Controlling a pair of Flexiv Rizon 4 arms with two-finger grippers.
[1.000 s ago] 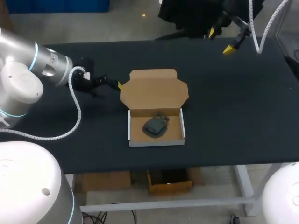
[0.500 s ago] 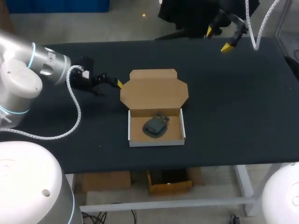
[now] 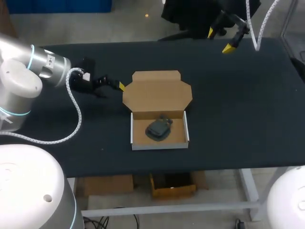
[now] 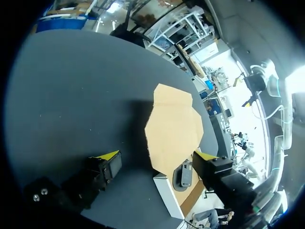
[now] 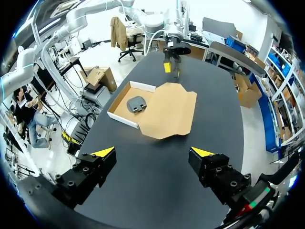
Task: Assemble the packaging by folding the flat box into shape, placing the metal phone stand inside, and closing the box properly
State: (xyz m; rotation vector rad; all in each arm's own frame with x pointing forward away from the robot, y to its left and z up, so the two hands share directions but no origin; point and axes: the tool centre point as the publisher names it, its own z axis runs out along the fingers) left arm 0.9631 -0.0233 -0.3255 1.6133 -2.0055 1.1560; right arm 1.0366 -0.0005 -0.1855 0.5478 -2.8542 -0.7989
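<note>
Box (image 3: 159,146) open, stand (image 3: 158,128) inside; left gripper (image 4: 156,155) beside lid (image 3: 157,93), right gripper (image 3: 219,40) far; both spread.

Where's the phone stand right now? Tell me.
In the head view, the phone stand lies inside the open box near the middle of the table, on the robot's side of its folded-back lid.

The open brown cardboard box (image 3: 140,134) sits in the middle of the frame on the black table (image 3: 238,119). Its tray is toward the lower edge and its flat lid flap (image 3: 157,93) is laid out behind it, toward the top. The dark metal phone stand (image 3: 158,128) lies inside the tray, near its centre. The left gripper (image 3: 119,86) is just beside the lid flap's left edge, fingers spread. The right gripper (image 3: 219,40) hangs at the upper right of the frame near the table's far edge, well apart from the box, fingers spread.
</note>
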